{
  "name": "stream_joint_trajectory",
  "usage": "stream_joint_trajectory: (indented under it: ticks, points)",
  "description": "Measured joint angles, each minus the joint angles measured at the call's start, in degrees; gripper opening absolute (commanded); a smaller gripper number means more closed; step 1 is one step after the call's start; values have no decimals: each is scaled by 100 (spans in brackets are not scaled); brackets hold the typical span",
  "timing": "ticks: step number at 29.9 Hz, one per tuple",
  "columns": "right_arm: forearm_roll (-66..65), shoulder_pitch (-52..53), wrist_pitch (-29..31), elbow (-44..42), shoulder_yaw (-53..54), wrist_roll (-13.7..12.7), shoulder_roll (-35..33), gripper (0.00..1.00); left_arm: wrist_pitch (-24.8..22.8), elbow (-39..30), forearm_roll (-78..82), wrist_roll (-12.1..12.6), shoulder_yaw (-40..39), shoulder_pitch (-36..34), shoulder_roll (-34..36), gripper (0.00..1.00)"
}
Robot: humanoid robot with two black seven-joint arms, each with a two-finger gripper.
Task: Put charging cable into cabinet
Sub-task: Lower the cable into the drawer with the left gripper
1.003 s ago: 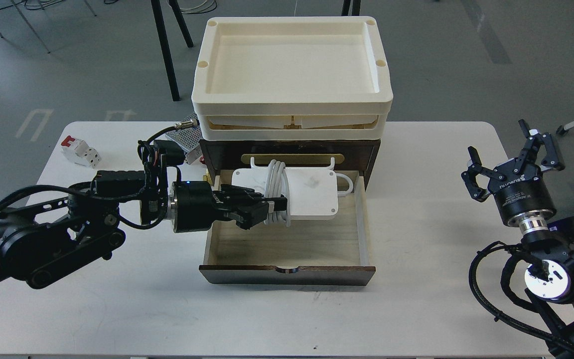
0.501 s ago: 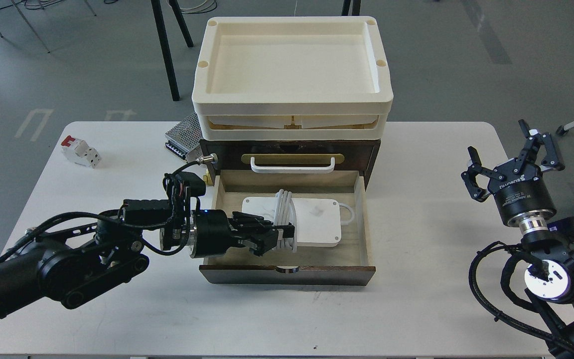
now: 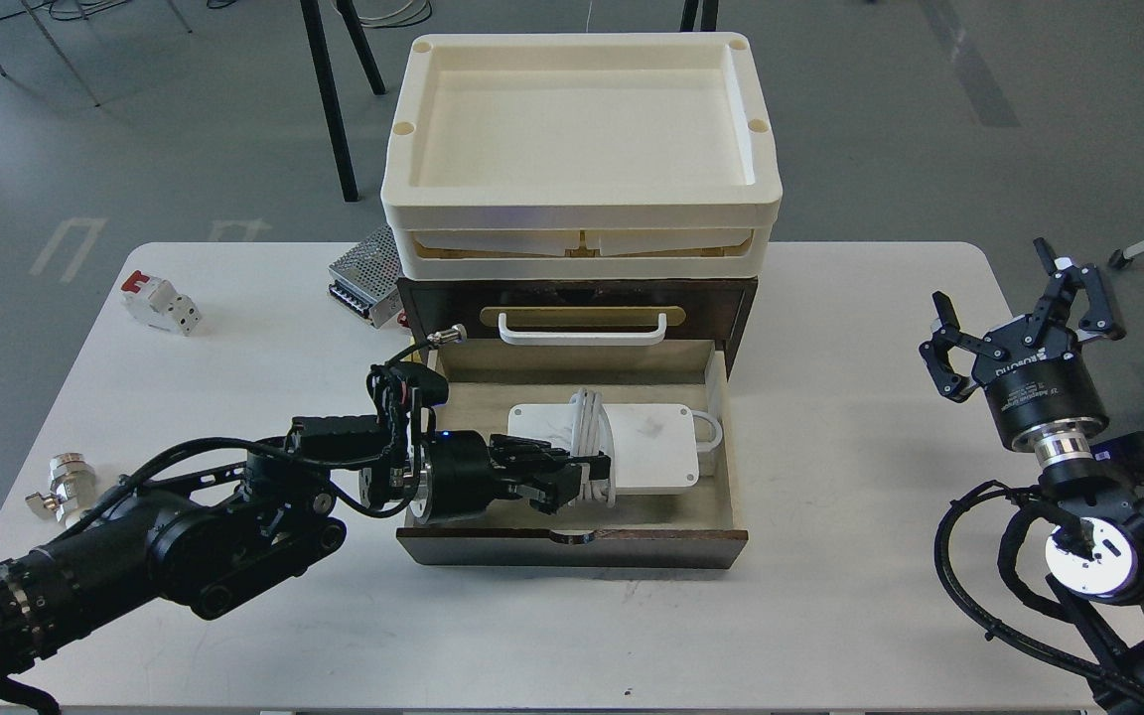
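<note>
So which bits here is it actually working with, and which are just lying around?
In use:
- charging cable
- cabinet with its open drawer
- left gripper, closed on the cable's coil

Lying about:
- breaker
- metal power supply box
- cream trays
- small metal fitting
- right gripper, open

A white table (image 3: 830,556) with rounded corners stands on a grey floor (image 3: 135,119) and carries a handful of items. At the middle of its far edge sits the cabinet (image 3: 741,308), a dark brown wooden box with cream trays (image 3: 582,214) stacked on top and its light wood drawer (image 3: 572,544) pulled out toward the near edge. Just beside the cabinet's left side, by the far edge, lies a perforated metal power supply box (image 3: 363,273). Nearer the far left corner rests a small white-and-red breaker (image 3: 160,303). Close to the left edge, well apart from the rest, lies a small silver metal fitting (image 3: 64,480).
</note>
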Motion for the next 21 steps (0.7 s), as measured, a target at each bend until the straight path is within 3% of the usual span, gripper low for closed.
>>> stream_joint_trajectory:
  ticks: [6, 7, 9, 12, 17, 21]
  points:
    - [0, 0, 0, 0, 0, 0, 0, 99, 118, 160, -40, 0, 1, 0, -87, 26]
    - [0, 0, 0, 0, 0, 0, 0, 100, 120, 162, -44, 1, 0, 0, -88, 32]
    - [0, 0, 0, 0, 0, 0, 0, 99, 122, 163, -52, 0, -3, 1, -89, 53]
    - [0, 0, 0, 0, 0, 0, 0, 99, 122, 164, -66, 0, -9, 7, -89, 55]
    - [0, 0, 0, 0, 0, 0, 0, 100, 123, 140, -69, 0, -10, 13, -88, 72]
    - [0, 0, 0, 0, 1, 0, 0, 99, 123, 86, -70, 0, -15, -8, -40, 78]
